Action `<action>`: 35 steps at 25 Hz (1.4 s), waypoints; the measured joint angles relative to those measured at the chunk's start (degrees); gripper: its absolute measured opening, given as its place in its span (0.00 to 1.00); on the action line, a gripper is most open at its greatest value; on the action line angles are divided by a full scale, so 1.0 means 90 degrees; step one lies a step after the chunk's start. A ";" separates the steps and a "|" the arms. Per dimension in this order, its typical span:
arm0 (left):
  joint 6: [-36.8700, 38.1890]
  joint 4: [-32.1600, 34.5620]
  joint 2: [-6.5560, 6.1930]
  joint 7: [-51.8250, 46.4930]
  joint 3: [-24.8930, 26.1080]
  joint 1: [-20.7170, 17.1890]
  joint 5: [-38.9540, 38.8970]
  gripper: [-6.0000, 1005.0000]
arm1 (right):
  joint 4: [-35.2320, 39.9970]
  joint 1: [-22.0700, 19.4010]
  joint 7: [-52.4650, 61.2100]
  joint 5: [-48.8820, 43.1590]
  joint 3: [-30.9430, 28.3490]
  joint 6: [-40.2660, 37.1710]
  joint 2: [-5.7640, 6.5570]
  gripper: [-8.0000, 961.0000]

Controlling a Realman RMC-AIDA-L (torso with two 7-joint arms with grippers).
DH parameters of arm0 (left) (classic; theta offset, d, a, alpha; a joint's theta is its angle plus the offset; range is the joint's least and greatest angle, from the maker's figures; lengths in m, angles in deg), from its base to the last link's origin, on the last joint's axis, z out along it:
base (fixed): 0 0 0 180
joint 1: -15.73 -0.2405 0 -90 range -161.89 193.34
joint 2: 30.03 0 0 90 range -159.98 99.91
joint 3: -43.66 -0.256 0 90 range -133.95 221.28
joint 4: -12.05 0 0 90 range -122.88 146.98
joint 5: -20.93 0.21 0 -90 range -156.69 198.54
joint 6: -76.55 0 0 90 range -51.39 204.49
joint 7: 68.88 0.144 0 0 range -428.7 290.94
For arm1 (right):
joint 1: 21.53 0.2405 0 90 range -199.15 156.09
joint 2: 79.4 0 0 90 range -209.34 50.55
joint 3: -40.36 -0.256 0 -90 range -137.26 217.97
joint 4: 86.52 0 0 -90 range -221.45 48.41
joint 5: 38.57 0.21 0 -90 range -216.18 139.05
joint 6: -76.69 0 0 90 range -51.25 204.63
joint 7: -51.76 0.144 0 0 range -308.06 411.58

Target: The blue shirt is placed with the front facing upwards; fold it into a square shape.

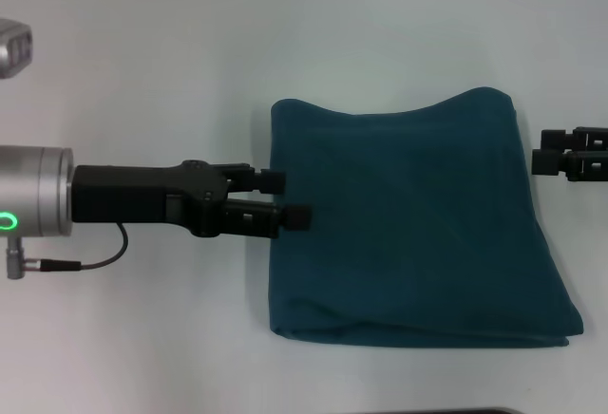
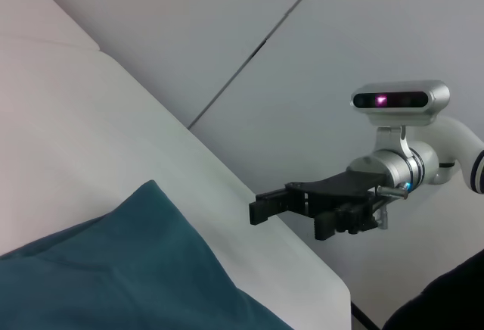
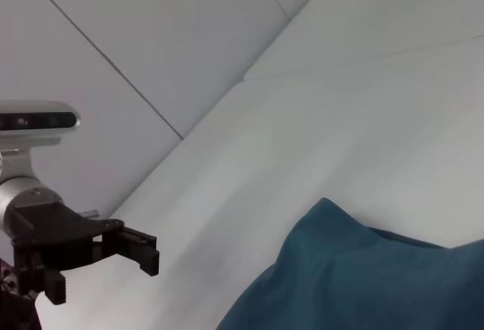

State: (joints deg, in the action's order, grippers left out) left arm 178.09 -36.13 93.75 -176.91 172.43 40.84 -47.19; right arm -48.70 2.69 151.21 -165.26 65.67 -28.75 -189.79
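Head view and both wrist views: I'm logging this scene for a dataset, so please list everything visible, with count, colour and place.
blue shirt: one, dark teal-blue, folded into a rough square with plain fabric up, lying on the table between the two arms.
table: one, white, under the shirt.
left pincer: one, black on a silver wrist, at the shirt's left edge, fingers apart.
right pincer: one, black, just off the shirt's right edge.

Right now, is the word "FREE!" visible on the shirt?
No: in the head view the blue shirt lies folded, showing only plain fabric.
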 joint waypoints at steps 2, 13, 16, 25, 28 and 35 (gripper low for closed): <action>-0.0037 0.0032 0.0001 0.0022 -0.0008 0.0026 0.0000 0.91 | 0.0004 0.0014 -0.0076 0.0003 0.0000 -0.0031 0.0007 0.84; -0.0456 0.0645 0.0006 0.0885 -0.0051 0.0171 0.0005 0.91 | 0.0017 0.0147 -0.0836 0.0005 0.0016 -0.0153 -0.0085 0.96; -0.0492 0.0745 0.0006 0.1119 -0.0002 0.0157 0.0004 0.91 | 0.0017 0.0233 -0.0926 -0.0028 0.0049 -0.0117 -0.0113 0.96; -0.0560 0.0788 0.0006 0.1332 0.0163 0.0067 -0.0032 0.91 | 0.0166 0.0306 -0.1040 -0.0062 0.0229 0.0009 -0.0155 0.96; -0.0565 0.0832 0.0006 0.1482 0.0222 0.0069 -0.0043 0.91 | 0.0185 0.0336 -0.1163 -0.0064 0.0283 0.0010 -0.0185 0.95; -0.0521 0.0849 0.0006 0.1520 0.0244 0.0063 -0.0049 0.91 | 0.0185 0.0402 -0.1168 -0.0065 0.0387 0.0011 -0.0194 0.95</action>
State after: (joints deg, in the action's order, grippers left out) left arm 173.39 -28.48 93.80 -163.23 174.62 41.41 -47.63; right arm -47.04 6.31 140.70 -165.84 69.15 -28.65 -191.54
